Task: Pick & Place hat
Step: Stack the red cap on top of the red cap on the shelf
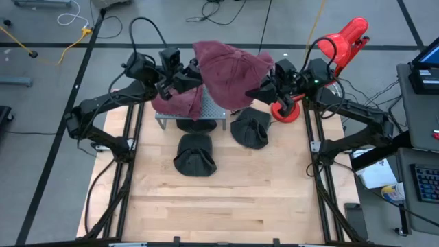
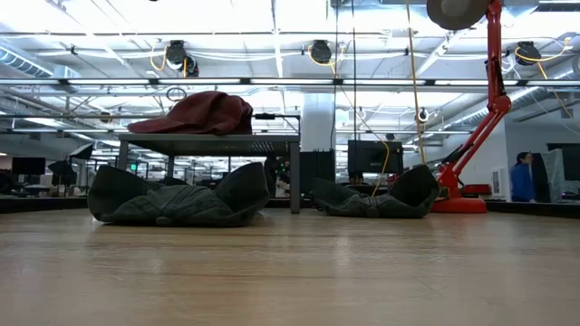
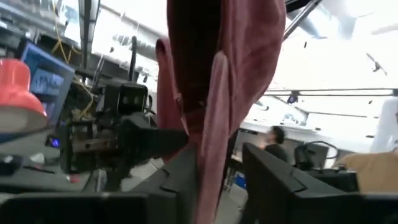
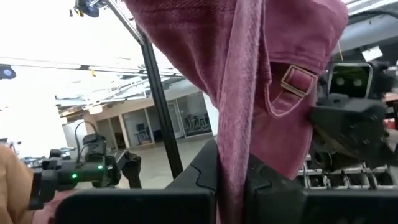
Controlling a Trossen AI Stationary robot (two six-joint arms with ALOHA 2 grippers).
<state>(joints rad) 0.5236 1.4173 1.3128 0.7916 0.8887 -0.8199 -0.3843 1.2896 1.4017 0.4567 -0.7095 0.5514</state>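
Maroon hat (image 1: 230,68) raised between both arms, right fingers (image 4: 273,186) pinching it, left fingers (image 3: 280,180) slightly spread around fabric.

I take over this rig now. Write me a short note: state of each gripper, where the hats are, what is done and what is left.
Right gripper: shut on the maroon hat, held in the air above the metal stand.
Left gripper: at the other side of the same hat, fingers partly open around its cloth; its grip is not certain.
Another maroon hat lies on the stand.
Two dark hats lie on the table in front of the stand.
Done: one hat is lifted.
Left: placing it; the dark hats are not yet touched.
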